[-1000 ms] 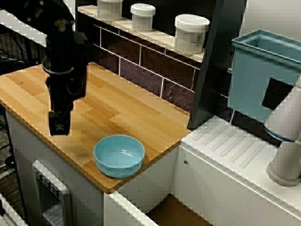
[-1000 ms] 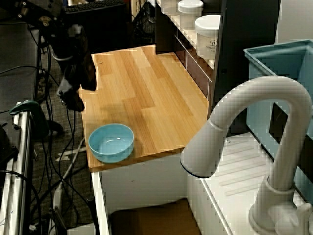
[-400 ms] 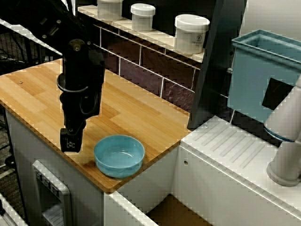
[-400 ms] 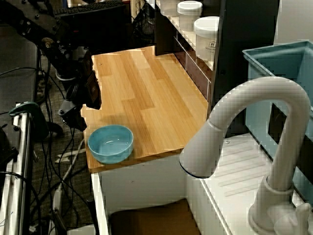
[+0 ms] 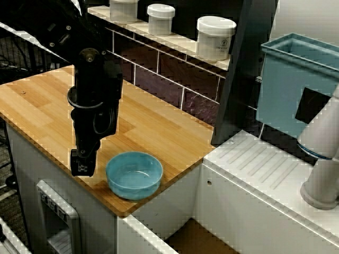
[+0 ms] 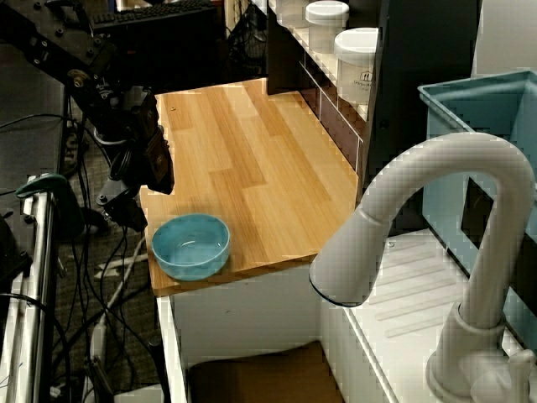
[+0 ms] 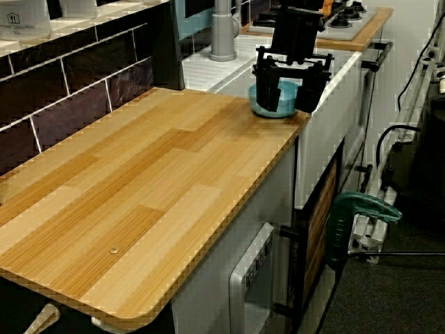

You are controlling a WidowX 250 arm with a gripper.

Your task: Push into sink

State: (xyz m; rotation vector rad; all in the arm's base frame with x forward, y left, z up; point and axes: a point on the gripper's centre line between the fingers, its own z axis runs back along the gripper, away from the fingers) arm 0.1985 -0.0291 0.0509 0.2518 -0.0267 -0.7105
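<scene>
Black and pointing down, the claw (image 5: 82, 163) hangs at the end of an arm (image 5: 94, 95) that reaches in over the wooden bench (image 5: 132, 124) and stands nearly upright, tilted a little. In the view from behind, the claw (image 7: 290, 87) shows its two fingers (image 7: 265, 90) spread wide, one on each side of the bowl as seen from there, with nothing held between them. From the side views the fingertips sit low, close to the bench top at its front edge.

Just beside the claw, toward the sink, rests a blue bowl (image 5: 134, 174), upright and empty, near the bench's corner. Whether the claw touches the bowl (image 6: 190, 244) cannot be told; in the side views a thin gap seems to show.

Beyond the bowl from the claw, past the bench's end, lies the sink (image 5: 192, 238), a sunken basin with white walls and a brownish floor (image 6: 260, 378). A white tap (image 6: 419, 227) curves over it, further still from the claw. On a shelf behind the arm stand white jars (image 5: 215, 37), and a teal bin (image 5: 294, 79) sits far off past the ribbed drainboard (image 5: 259, 164).
</scene>
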